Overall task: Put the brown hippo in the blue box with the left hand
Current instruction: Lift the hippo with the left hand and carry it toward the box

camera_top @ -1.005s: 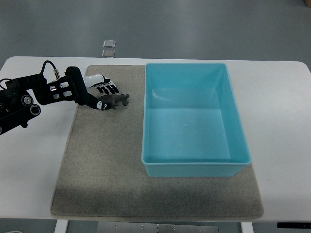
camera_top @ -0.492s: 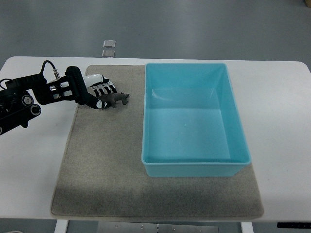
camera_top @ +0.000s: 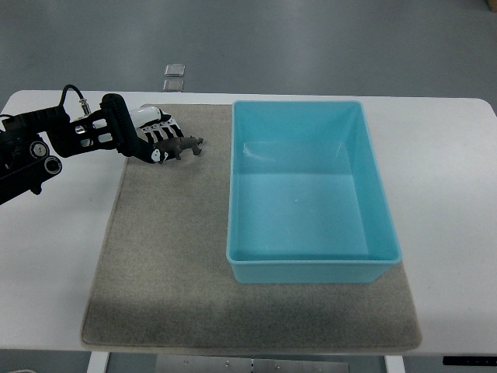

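One left hand [camera_top: 155, 136] grips the brown hippo [camera_top: 177, 148] above the grey mat's [camera_top: 171, 256] far-left corner, with bare mat between it and the blue box's [camera_top: 309, 264] left wall. White surface [camera_top: 450, 225] surrounds everything; grey floor lies beyond.

Even, fairly bright overhead light falls on the white worktop [camera_top: 450, 233], leaving only soft, faint shadows beside the blue box [camera_top: 309, 190], a pale sheen on the box's floor, a cool bluish cast overall, and sharp focus without noticeable blur or edge bending.
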Robot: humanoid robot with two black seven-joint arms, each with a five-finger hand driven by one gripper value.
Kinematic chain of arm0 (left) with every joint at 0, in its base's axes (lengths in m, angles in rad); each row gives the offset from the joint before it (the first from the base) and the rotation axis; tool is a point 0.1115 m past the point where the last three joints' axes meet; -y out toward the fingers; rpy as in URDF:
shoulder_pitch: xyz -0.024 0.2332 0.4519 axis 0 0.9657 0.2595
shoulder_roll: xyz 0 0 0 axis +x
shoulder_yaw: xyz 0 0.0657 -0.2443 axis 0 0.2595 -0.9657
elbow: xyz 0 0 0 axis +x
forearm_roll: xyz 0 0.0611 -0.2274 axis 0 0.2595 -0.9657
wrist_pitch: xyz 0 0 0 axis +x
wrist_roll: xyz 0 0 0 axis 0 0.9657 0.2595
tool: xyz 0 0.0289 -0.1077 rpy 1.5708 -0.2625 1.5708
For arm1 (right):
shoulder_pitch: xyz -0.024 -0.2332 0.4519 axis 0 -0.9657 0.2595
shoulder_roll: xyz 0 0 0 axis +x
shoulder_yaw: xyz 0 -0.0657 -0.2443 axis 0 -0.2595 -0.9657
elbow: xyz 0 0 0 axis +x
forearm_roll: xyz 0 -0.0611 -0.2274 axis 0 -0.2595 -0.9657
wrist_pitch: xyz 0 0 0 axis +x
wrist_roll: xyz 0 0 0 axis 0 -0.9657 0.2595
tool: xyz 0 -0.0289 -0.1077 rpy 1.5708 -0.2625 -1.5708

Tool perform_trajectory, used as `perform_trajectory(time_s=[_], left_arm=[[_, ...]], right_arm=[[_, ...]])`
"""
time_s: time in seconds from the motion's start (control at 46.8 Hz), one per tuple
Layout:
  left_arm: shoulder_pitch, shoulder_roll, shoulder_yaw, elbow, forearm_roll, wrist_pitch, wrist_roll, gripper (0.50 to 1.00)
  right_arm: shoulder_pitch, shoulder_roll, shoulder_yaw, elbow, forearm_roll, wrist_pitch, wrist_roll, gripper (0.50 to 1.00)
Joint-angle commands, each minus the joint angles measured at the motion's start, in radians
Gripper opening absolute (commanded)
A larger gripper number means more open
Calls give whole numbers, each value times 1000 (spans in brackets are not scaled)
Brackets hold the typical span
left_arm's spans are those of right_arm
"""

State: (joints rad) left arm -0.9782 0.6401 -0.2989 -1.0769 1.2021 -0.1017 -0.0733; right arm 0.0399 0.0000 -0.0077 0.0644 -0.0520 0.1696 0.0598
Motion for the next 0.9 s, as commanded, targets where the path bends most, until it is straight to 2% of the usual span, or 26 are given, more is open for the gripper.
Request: perform_trajectory(time_s=[0.0,0.128,0.47,0.663,0.876], left_arm=[[-27,6,-6,0,-10,-1,0,500],[-73,30,-23,0,-12,-13,-2,500],[-206,12,-63,-11,-7,-33,-3,500],[-275,-106,-60,-12,1,-61,-3,500],[-281,-230,-46,-17,8,-64,-3,500]], right_arm=[[0,0,0,0,1,-1,0,936],[0,0,0,0,1,1,0,936],[0,0,0,0,0,1,0,936],[0,0,0,0,1,-1,0,936],[0,0,0,0,0,1,0,936]])
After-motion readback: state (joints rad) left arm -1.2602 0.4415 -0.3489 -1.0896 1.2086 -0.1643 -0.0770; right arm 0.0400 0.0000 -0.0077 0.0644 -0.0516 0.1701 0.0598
